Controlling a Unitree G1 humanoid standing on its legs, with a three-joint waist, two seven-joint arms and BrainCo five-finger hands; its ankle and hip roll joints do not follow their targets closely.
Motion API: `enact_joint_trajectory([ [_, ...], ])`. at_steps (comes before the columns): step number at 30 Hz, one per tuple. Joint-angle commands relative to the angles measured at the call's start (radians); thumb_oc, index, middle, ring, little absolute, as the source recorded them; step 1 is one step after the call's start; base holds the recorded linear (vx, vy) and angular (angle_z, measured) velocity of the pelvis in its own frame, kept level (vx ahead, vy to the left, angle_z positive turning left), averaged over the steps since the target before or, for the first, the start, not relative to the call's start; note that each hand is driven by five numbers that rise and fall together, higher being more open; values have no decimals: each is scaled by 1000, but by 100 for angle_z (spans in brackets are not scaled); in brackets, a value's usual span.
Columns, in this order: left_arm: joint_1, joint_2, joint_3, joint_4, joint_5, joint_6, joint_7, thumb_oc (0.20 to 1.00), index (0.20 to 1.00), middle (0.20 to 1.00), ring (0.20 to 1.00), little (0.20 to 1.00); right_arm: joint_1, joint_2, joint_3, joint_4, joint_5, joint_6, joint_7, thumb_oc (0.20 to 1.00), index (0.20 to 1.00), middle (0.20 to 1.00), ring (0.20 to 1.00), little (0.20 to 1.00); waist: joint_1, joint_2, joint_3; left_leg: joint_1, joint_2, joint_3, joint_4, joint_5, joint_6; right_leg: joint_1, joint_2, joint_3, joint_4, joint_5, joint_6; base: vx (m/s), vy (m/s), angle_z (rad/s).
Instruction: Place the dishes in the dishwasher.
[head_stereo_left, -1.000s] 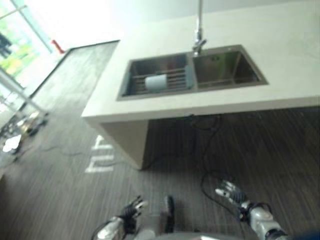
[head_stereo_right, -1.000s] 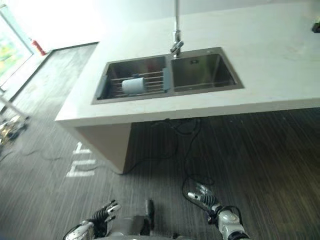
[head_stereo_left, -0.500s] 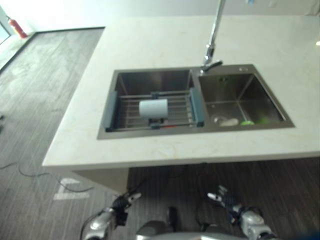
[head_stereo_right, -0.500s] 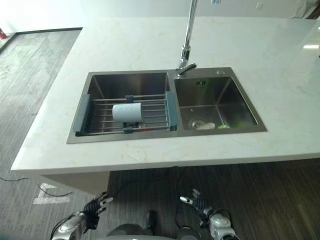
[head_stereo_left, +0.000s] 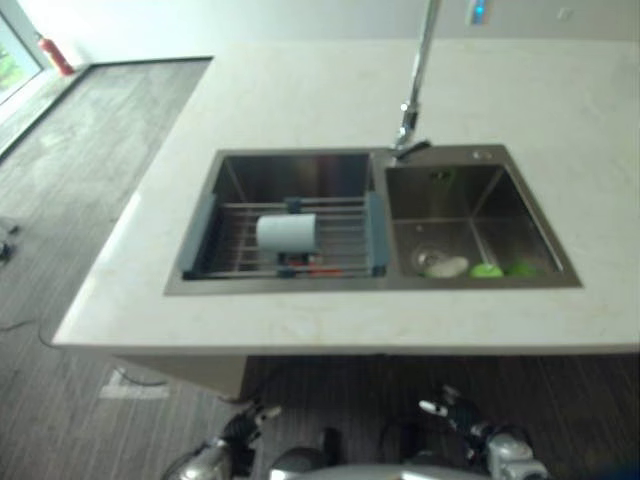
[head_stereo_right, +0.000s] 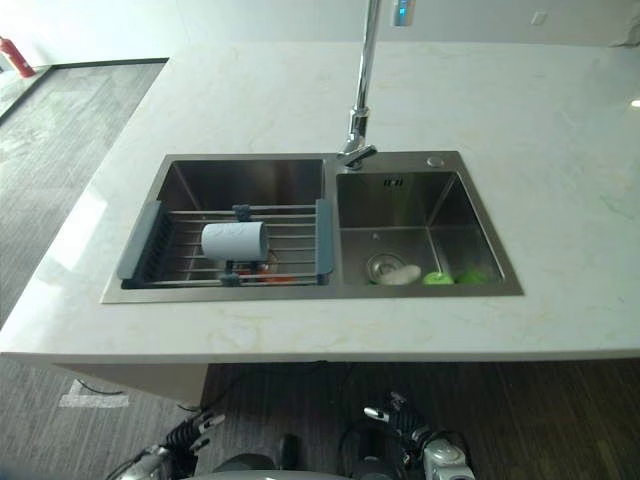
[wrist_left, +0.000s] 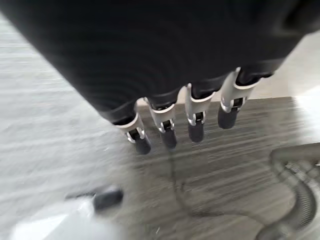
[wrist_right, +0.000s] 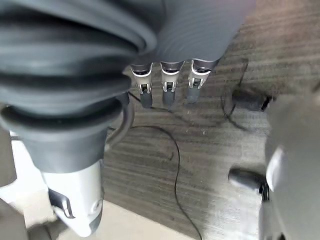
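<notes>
Double sink (head_stereo_right: 430, 165) in pale counter (head_stereo_right: 560, 130): white cup (head_stereo_right: 233, 240) on its side on rack (head_stereo_right: 290, 245) in sink's left basin. Left hand (wrist_left: 170, 127) and right hand (wrist_right: 167, 87) low before sink, fingers relaxed, holding nothing

bright daylight, soft blur, countertop (head_stereo_right: 300, 90) glare

Both eye views look steeply down from the head, facing the tabletop (head_stereo_right: 560, 260) and its double sink (head_stereo_right: 310, 225), a short way off; they share the same scene, shifted slightly sideways. Each wrist view sits very close behind its own hand, left hand (wrist_left: 165, 132), right hand (wrist_right: 167, 92), facing the floor (wrist_right: 210, 145).
</notes>
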Motion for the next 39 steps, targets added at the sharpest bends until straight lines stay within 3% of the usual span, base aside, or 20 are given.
enact_joint_trajectory([
  [1, -81, 16, 3, 27, -48, 38, 55, 1000, 1000, 1000, 1000, 1000, -25, -46, -48, -9, -5, 7, -36, 1000, 1000, 1000, 1000, 1000, 6, 1, 10, -61, 62, 106, 8, -14, -55, 52, -24, 0, 69, -123, 23, -81, -56, 19],
  [3, -74, 30, 92, 45, -223, 87, 108, 1000, 1000, 1000, 1000, 1000, -2, -59, -91, 16, 7, 8, -55, 1000, 1000, 1000, 1000, 1000, -2, 10, 9, -59, 79, 147, 7, -3, -70, 72, -38, -38, 52, -116, 25, -77, -8, 43],
  [5, -63, 51, 180, 66, -324, 95, 129, 1000, 1000, 1000, 1000, 1000, 14, -66, -123, 34, 13, 7, -61, 1000, 1000, 1000, 1000, 1000, -6, 17, 6, -60, 88, 163, 4, 3, -77, 75, -48, -58, 55, -117, 28, -38, 39, 84],
  [9, -30, 141, 350, 97, -364, -24, 263, 1000, 1000, 1000, 1000, 1000, 39, -94, -186, 95, 33, 7, -45, 1000, 1000, 1000, 1000, 1000, -6, 39, -3, -56, 84, 150, -6, 0, -81, 73, -61, -71, 69, -129, 30, 5, 104, 32],
  [11, 2, 324, 506, 93, -276, -40, 309, 1000, 1000, 1000, 1000, 1000, 60, -118, -205, 120, 57, 5, -29, 1000, 1000, 1000, 1000, 1000, -4, 56, -11, -55, 79, 149, -6, -2, -78, 70, -66, -67, 71, -131, 36, 59, 141, 38],
  [14, 48, 615, 671, 41, 8, -84, 472, 1000, 1000, 1000, 1000, 1000, 93, -127, -200, 110, 84, 3, -40, 1000, 1000, 1000, 1000, 1000, 8, 76, -21, -58, 76, 145, -6, -7, -66, 66, -72, -70, 73, -131, 45, 23, 72, 7],
  [15, 61, 725, 730, 25, 82, -142, 529, 1000, 1000, 1000, 1000, 1000, 103, -125, -189, 98, 88, 17, -52, 1000, 1000, 1000, 1000, 1000, 10, 79, -24, -58, 75, 148, -6, -9, -62, 66, -70, -71, 71, -131, 48, 13, 6, 6],
  [17, 63, 928, 816, -65, 122, -218, 518, 1000, 1000, 1000, 1000, 1000, 126, -124, -173, 72, 100, 43, -63, 1000, 1000, 1000, 1000, 1000, 11, 80, -32, -52, 73, 153, -6, -16, -57, 70, -65, -69, 68, -125, 55, 42, -37, 11],
  [18, 50, 989, 825, -105, 119, -244, 487, 1000, 1000, 1000, 1000, 1000, 129, -123, -167, 66, 112, 53, -65, 1000, 1000, 1000, 1000, 1000, 10, 80, -35, -48, 73, 156, -6, -20, -57, 73, -65, -69, 67, -124, 58, 68, -65, 6],
  [19, 25, 1042, 820, -207, 113, -217, 461, 1000, 1000, 1000, 1000, 1000, 133, -119, -162, 61, 122, 65, -67, 1000, 1000, 1000, 1000, 1000, 10, 78, -39, -44, 72, 158, -6, -24, -57, 76, -63, -67, 67, -124, 59, 74, -70, -3],
  [20, -8, 1075, 792, -305, 105, -234, 438, 1000, 1000, 1000, 1000, 1000, 135, -114, -158, 54, 130, 79, -69, 1000, 1000, 1000, 1000, 1000, 8, 76, -44, -41, 70, 159, -6, -29, -57, 78, -61, -66, 65, -124, 60, 99, -79, -6],
  [22, -175, 1100, 624, -637, 110, -217, 354, 1000, 1000, 1000, 1000, 1000, 133, -89, -159, 52, 132, 113, -70, 1000, 1000, 1000, 1000, 1000, -8, 65, -56, -26, 67, 168, -6, -44, -59, 86, -57, -52, 59, -123, 66, 141, -99, -8],
  [24, -280, 1065, 486, -841, 281, -182, 380, 1000, 1000, 1000, 1000, 1000, 142, -68, -170, 62, 139, 131, -69, 1000, 1000, 1000, 1000, 1000, -30, 56, -59, -15, 67, 180, -6, -53, -59, 90, -55, -36, 50, -116, 73, 154, -96, -33],
  [26, -386, 1003, 321, -946, 393, -130, 284, 1000, 1000, 1000, 1000, 1000, 151, -51, -203, 86, 186, 169, -66, 1000, 1000, 1000, 1000, 1000, -63, 48, -59, -1, 66, 200, -6, -63, -57, 87, -52, -9, 41, -104, 80, 156, -80, -48],
  [31, -543, 877, 56, -952, 476, -32, 80, 1000, 1000, 1000, 1000, 1000, 198, -37, -282, 131, 233, 199, -76, 1000, 1000, 1000, 1000, 1000, -140, 43, -46, 29, 60, 231, -6, -82, -44, 78, -40, 69, 25, -79, 92, 155, -51, -44],
  [39, -669, 812, -114, -789, 458, 62, 4, 1000, 1000, 1000, 1000, 1000, 239, -66, -306, 119, 226, 174, -46, 1000, 1000, 1000, 1000, 1000, -218, 54, -5, 10, 59, 265, -6, -68, -40, 14, -38, 149, 21, -46, 95, 45, 9, -35],
])
